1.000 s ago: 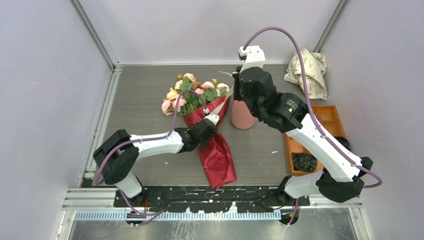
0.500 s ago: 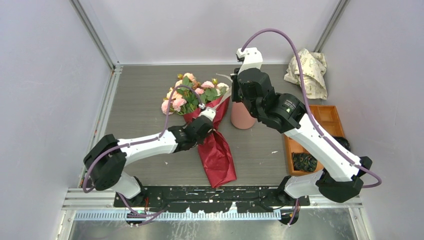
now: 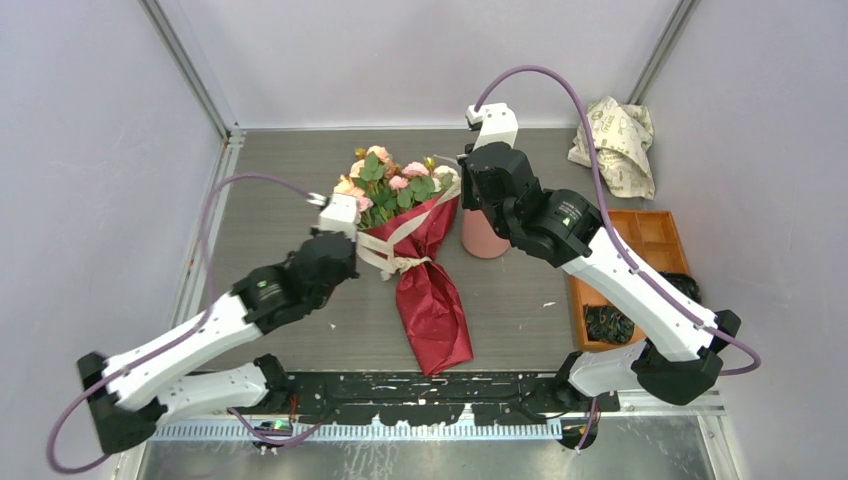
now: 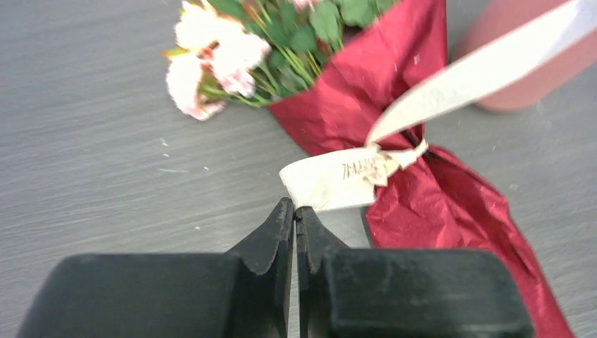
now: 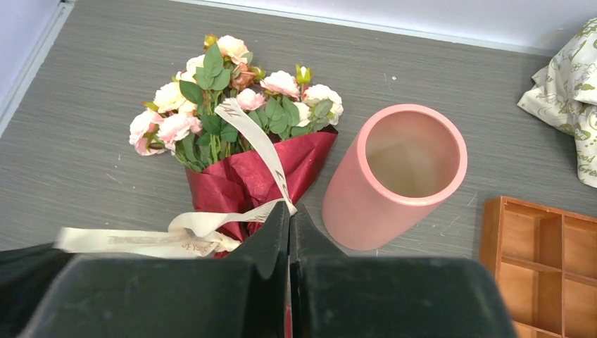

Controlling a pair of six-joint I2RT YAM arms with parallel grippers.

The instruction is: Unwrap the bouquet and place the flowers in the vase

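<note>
While left gripper [image 4: 296, 211] and right gripper [image 5: 289, 210] each clamp a ribbon [image 4: 331, 179] end, the bouquet [image 3: 430, 300] lies between them, vase [image 3: 481, 238] at its 2 o'clock; we judge it light, crushable: pull ribbon only.

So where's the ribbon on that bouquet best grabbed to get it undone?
Pinch a loose tail of the ribbon near its end, coming in low from the side. The tail is a flat strip and sticks out clear of the red paper, so it can be pinched across its faces. Pulling away from the knot should probably loosen it.
</note>
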